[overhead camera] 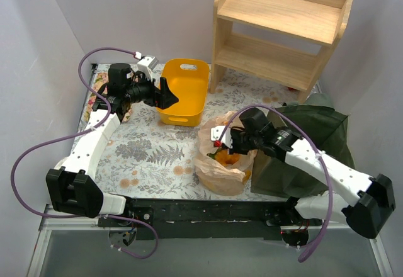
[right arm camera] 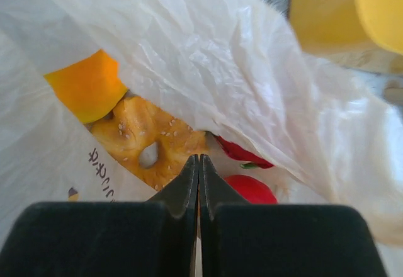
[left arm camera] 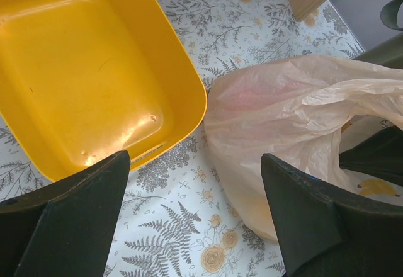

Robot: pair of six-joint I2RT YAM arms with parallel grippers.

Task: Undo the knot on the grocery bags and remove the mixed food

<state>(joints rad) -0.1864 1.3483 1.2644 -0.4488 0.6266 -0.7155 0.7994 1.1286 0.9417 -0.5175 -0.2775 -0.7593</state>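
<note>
The thin tan plastic bag (overhead camera: 217, 163) sits on the flowered cloth, its top gaping open; no knot shows. My right gripper (overhead camera: 221, 140) is shut, its tips inside the bag's mouth (right arm camera: 199, 158); nothing shows between the jaws. In the right wrist view the bag's film (right arm camera: 220, 56) drapes over a seeded ring donut (right arm camera: 148, 141), an orange piece (right arm camera: 88, 85) and red produce (right arm camera: 252, 189). The tips hover above the donut. My left gripper (overhead camera: 165, 93) is open and empty, hovering (left arm camera: 195, 157) at the left side of the yellow bin.
A yellow bin (overhead camera: 186, 91) stands empty at the back centre, also in the left wrist view (left arm camera: 82, 69). A wooden shelf (overhead camera: 277, 25) stands at the back right. A dark green tote (overhead camera: 308, 138) stands right of the bag, under my right arm.
</note>
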